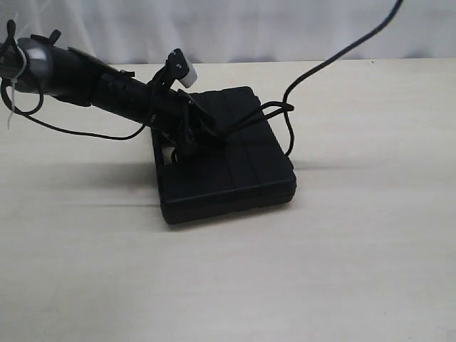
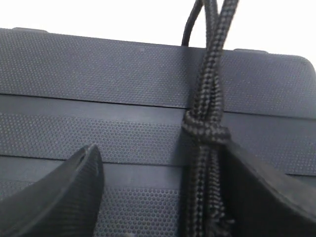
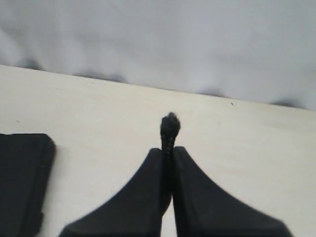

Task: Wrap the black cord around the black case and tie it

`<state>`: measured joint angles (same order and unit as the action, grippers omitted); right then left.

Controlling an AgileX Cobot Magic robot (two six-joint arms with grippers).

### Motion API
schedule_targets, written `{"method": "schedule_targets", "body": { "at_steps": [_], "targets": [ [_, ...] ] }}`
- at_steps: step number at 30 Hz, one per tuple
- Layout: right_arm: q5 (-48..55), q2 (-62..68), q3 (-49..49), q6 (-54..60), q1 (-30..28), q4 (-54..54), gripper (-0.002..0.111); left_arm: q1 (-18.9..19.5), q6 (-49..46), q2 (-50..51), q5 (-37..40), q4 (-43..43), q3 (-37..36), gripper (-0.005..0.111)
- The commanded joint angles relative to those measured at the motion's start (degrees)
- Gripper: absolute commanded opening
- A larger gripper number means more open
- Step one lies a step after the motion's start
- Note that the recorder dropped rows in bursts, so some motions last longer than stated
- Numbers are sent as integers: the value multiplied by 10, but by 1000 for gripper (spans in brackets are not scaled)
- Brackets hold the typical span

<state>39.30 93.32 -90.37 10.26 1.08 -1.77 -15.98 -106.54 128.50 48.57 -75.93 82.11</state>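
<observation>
A rectangular black hard case with a dotted, ribbed plastic lid (image 1: 235, 171) lies flat near the middle of the pale wooden desk (image 1: 285, 285), with a white cloth backdrop (image 1: 249, 28) hanging behind the desk's far edge. The long matte black braided cord (image 1: 335, 57) crosses above the lid, loops over the case's right side down toward the desk, then rises in a slack curve to the upper right and leaves the exterior view at its top edge. The left arm reaches in from the left, low over the lid, and its left gripper (image 1: 203, 134) sits right at the cord above the case; a small white block (image 1: 187, 71) stands on that arm's wrist. In the left wrist view the fingers of this gripper are spread apart, with bare lid between them; a doubled run of cord bearing a tight knot (image 2: 207, 131) runs through the air above the lid, pressed alongside one finger (image 2: 266, 192), while the other finger (image 2: 64, 197) is well clear of it. The right gripper (image 3: 168, 150) is outside the exterior view; its wrist view shows its two fingers pressed together on the cord's end, whose frayed tip (image 3: 170, 124) pokes out just past them, above the desk and off to one side of a corner of the case
</observation>
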Motion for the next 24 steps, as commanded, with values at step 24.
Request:
{"method": "schedule_targets", "body": {
  "at_steps": [24],
  "targets": [
    [-209,66,286,-22,-185,39,6,-1,0,0,5,3,2,63]
  ]
}}
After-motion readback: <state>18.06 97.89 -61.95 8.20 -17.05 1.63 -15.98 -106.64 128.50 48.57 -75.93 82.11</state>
